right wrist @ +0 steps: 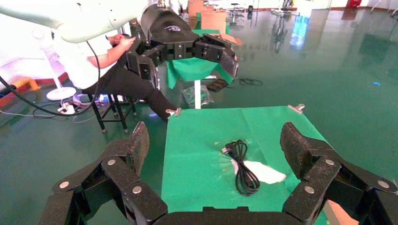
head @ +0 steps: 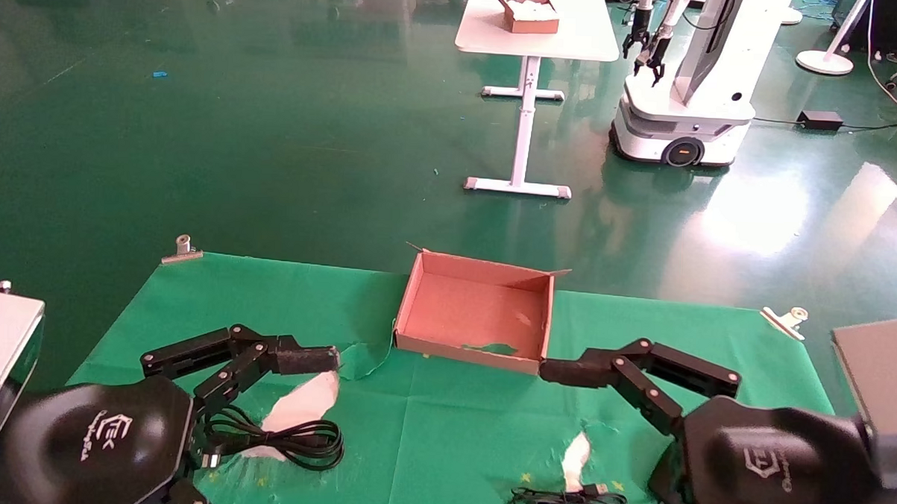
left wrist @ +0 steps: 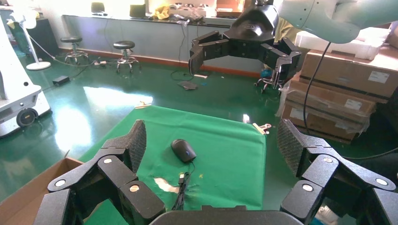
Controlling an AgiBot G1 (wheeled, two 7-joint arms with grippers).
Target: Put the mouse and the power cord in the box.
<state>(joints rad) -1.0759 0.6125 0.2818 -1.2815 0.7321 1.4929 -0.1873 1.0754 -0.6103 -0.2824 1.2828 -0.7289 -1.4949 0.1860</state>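
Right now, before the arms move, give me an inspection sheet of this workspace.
Surface: green cloth-covered table, two white patches on it.
Job's things: shallow brown cardboard box empty, at the far edge; black oval mouse and coiled black power cord on the cloth, outside it.
Clutter: metal clips at the far corners.
Grippers: left gripper and right gripper hover, jaws open, empty.
Cables: thin mouse cable loose on the cloth.
Surroundings: green floor, white table, another white robot.
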